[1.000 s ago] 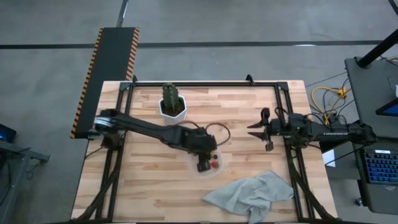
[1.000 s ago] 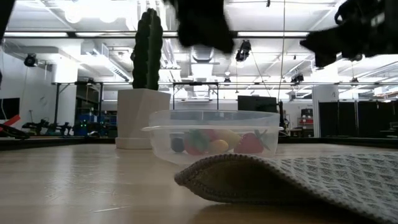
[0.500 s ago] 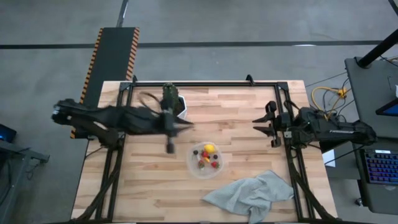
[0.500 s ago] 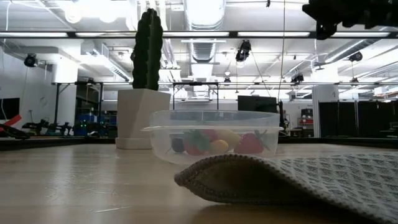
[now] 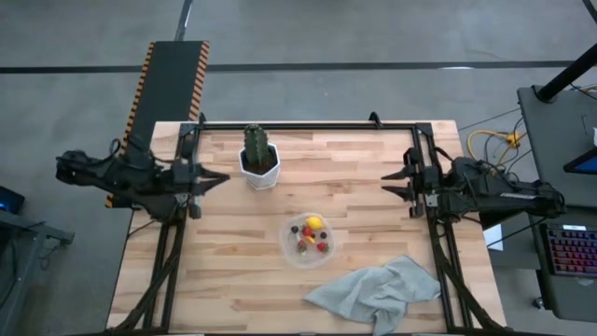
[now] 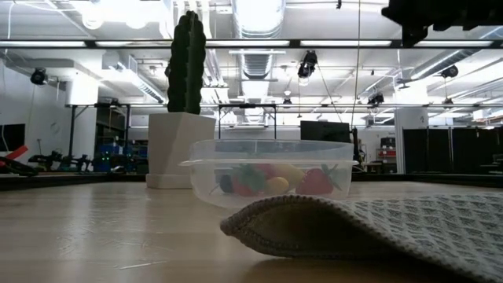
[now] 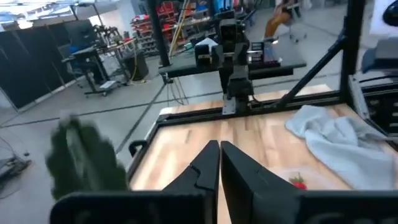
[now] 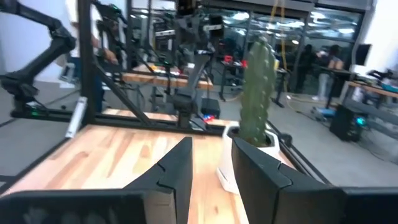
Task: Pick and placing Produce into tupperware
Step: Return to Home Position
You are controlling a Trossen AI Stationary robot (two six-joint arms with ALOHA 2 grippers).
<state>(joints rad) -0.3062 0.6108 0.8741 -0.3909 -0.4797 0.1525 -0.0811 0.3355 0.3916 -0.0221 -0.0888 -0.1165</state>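
Note:
The clear tupperware sits on the wooden table just right of the middle, also seen in the low view as tupperware. The produce lies inside it: a yellow lemon, red strawberries and dark berries. My left gripper hangs shut over the table's left edge, far from the tupperware, with nothing in it; its fingers meet. My right gripper waits open at the right edge, with nothing between its fingers.
A green cactus in a white pot stands at the far side, left of the middle. A grey-green cloth lies crumpled at the near right, close to the tupperware. Black frame rails run along the table's edges.
My left gripper has drawn back from above the tupperware toward the table's left edge, swinging past the cactus pot, and now hangs over that edge. The produce stays in the tupperware. My right gripper has pulled back a little toward the right edge and risen.

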